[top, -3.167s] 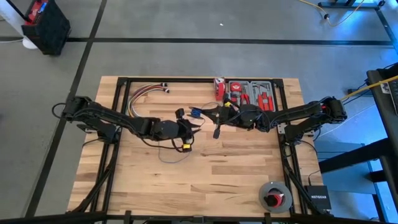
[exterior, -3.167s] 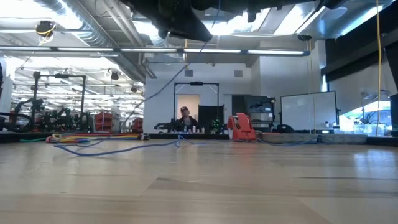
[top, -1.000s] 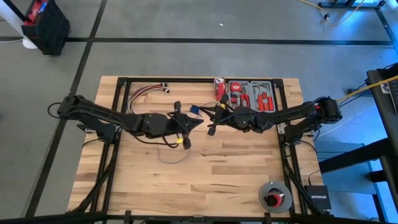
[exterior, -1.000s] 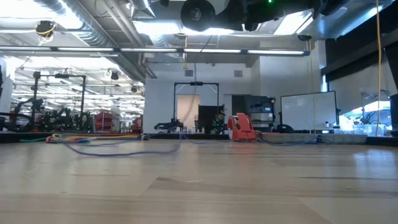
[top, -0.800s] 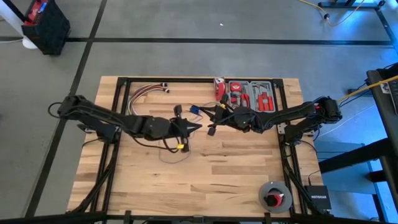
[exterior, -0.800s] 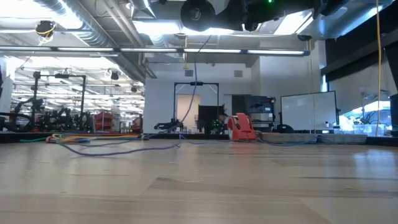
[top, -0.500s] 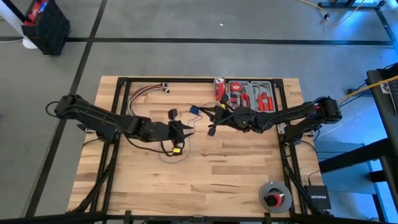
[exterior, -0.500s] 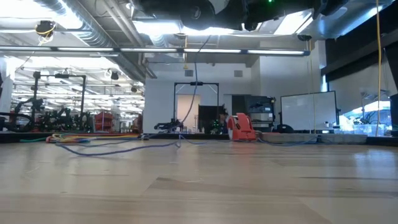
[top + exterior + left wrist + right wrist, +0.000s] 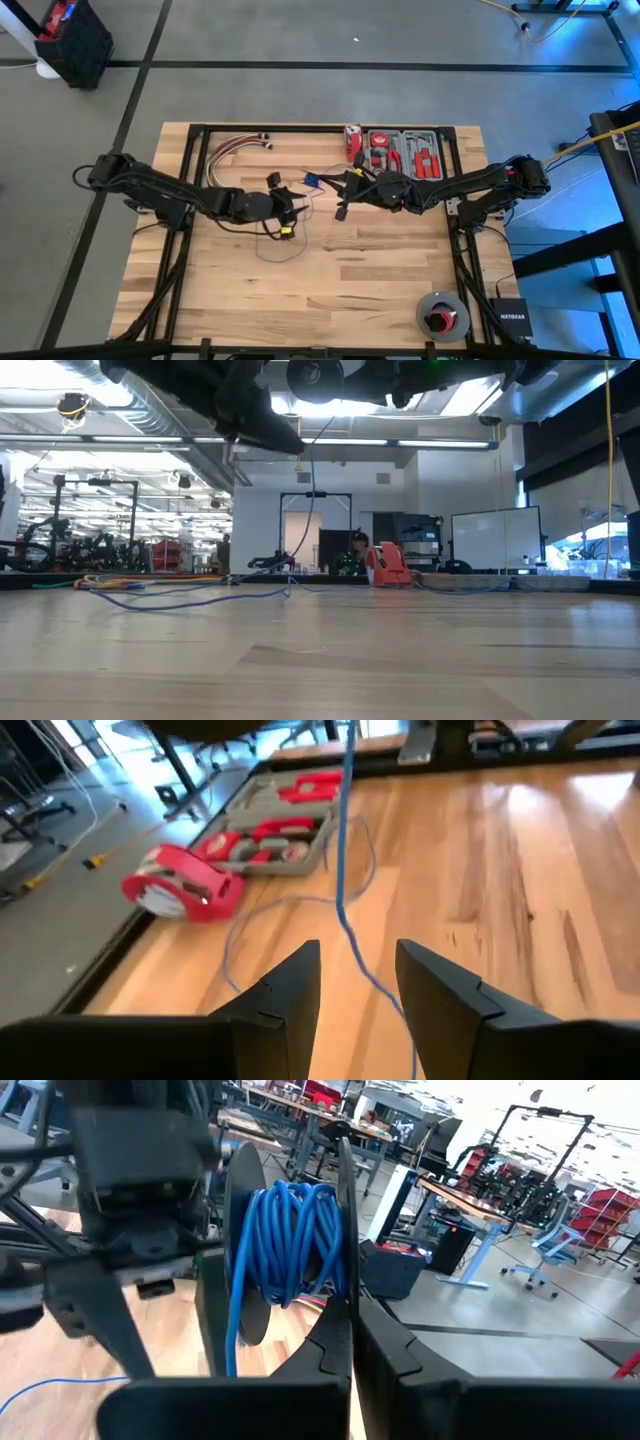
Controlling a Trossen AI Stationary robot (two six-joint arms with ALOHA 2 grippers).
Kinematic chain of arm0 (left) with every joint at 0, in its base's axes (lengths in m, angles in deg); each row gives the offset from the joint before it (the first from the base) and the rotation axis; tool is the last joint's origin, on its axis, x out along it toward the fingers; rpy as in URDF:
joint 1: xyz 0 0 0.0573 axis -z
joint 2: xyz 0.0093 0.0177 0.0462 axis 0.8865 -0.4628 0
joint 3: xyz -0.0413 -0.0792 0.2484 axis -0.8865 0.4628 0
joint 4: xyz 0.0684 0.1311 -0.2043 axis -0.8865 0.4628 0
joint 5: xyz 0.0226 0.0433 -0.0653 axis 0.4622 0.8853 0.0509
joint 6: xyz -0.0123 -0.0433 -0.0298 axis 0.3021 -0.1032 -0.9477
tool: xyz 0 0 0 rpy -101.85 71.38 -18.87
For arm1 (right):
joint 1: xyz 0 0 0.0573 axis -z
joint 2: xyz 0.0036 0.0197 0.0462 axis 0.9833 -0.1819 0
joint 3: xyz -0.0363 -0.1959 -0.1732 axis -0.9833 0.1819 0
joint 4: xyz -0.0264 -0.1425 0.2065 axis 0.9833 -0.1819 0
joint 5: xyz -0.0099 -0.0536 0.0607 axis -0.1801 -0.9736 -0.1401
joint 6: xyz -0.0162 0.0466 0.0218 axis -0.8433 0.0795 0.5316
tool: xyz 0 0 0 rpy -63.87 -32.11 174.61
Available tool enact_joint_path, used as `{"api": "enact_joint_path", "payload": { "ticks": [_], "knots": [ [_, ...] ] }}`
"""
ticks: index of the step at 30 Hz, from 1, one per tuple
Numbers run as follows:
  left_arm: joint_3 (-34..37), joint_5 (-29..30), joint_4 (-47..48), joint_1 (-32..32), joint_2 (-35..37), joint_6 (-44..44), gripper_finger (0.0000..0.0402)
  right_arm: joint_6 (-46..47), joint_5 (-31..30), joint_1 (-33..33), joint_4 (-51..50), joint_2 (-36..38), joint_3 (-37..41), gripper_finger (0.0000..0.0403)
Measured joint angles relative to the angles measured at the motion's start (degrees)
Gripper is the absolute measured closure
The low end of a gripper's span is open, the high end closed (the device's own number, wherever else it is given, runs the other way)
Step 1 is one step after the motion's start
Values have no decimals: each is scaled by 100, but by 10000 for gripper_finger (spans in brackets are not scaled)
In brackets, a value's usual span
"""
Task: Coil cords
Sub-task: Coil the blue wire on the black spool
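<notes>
While blue cord (image 9: 290, 1240) is wound on a black spool (image 9: 225, 1250), red tools are kept in a grey case (image 9: 405, 152).
The spool is clamped by the right claw (image 9: 345, 1330); the left claw (image 9: 355, 985) is held part open near the hanging cord, well above the table (image 9: 350, 280).

One long thin blue-violet cord (image 9: 285, 247) trails over the wooden table, part wound on one black spool (image 9: 285, 1255). One grey tray of red tools (image 9: 403, 152), one red tape dispenser (image 9: 183, 890), one bundle of red, yellow and white wires (image 9: 232, 150).
</notes>
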Motion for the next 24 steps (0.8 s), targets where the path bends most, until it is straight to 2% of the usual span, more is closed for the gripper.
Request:
{"api": "enact_joint_path", "payload": {
  "ticks": [7,10,13,19,21,24],
  "knots": [
    [100,-60,-47,-64,-9,2,275,0,2,0,-2,0,0,402],
    [100,-126,-361,-80,-115,114,275,-1,2,0,-2,0,0,402],
    [100,-356,-707,-120,-413,267,275,-2,3,0,13,0,0,402],
    [104,-370,-1156,-365,-949,315,275,-17,4,0,18,0,0,402],
    [104,-556,-1224,-410,-975,290,275,-26,4,0,18,0,0,402],
    [104,-1206,-1489,-409,-932,196,275,-42,4,0,-3,0,0,402]
  ]
}}
